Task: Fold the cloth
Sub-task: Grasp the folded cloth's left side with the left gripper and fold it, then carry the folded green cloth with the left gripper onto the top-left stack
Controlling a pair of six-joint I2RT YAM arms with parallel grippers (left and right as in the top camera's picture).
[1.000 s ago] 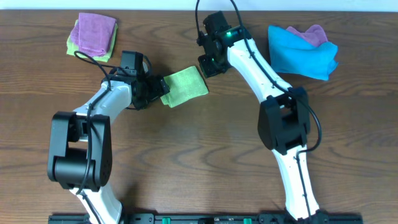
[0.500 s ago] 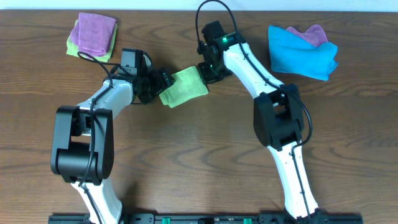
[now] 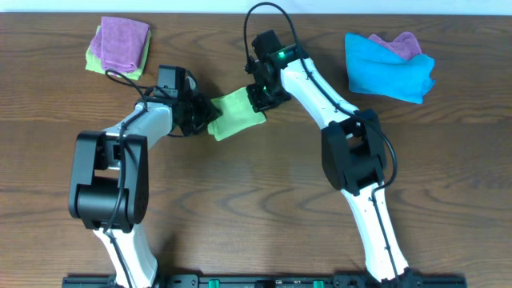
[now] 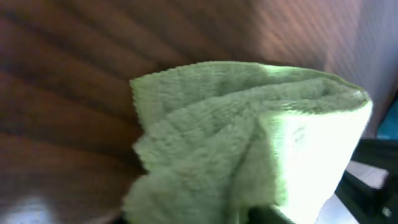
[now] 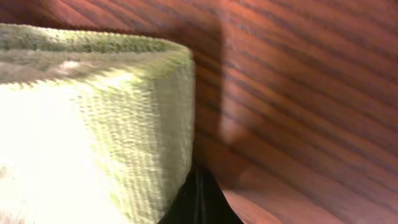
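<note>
A small green cloth (image 3: 237, 114) lies folded on the wooden table between my two arms. My left gripper (image 3: 207, 113) is at its left edge, and the left wrist view shows the bunched green cloth (image 4: 236, 143) filling the space between the jaws, which are closing on it. My right gripper (image 3: 258, 95) rests at the cloth's upper right corner. In the right wrist view its dark fingertips (image 5: 199, 196) are pressed together beside the cloth's (image 5: 93, 124) folded edge, with nothing between them.
A purple cloth on a green one (image 3: 120, 44) is stacked at the back left. A blue cloth with a purple one behind it (image 3: 389, 66) lies at the back right. Both arms cross the table's middle.
The left gripper is closing on the cloth's left edge. The right gripper has moved left and down to the cloth's upper right corner, and the cloth has bunched slightly.
</note>
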